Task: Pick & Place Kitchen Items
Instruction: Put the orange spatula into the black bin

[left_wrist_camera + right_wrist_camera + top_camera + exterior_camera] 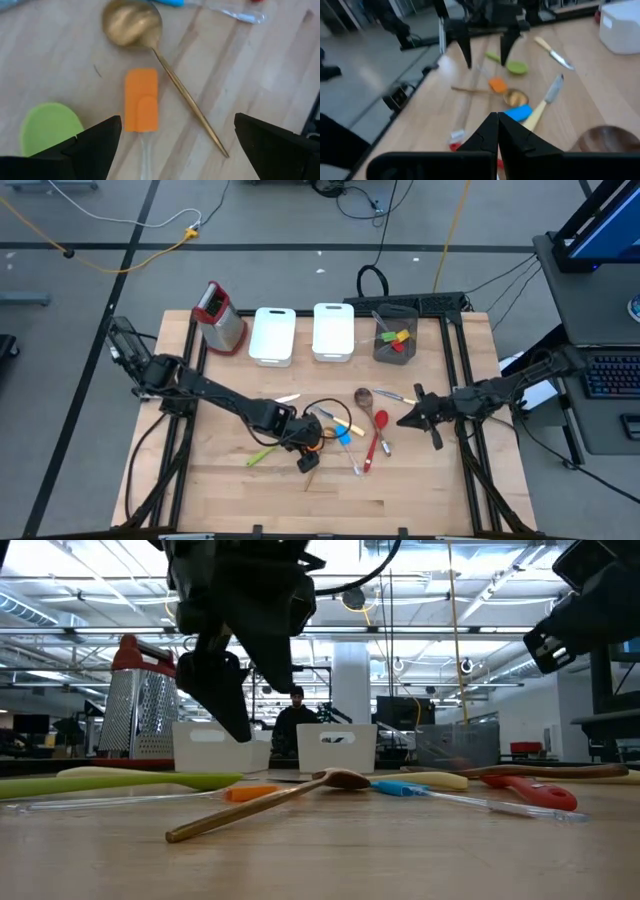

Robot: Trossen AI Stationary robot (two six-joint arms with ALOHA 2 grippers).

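Orange spatula [141,100] on table, beneath wide-open left pincer [175,145]

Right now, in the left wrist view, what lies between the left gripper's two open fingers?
The orange spatula lies on bare wood between the left gripper fingers, with the gold spoon's handle slanting beside it; the left wrist view shows this.

Table [420,480]: pale wood, matt, grain visible. Gold spoon [150,45]: metal, brushed sheen. Orange spatula [141,100]: matt rubbery head, clear plastic handle. Green spatula [47,127]: matt rubbery head. Grater [140,705]: perforated shiny metal, red plastic top. Two bins [272,335]: smooth white plastic. Wooden spoon [364,397]: dark, smooth wood. Red spoon [378,435]: glossy plastic. Left fingers [95,145]: matt black plastic.
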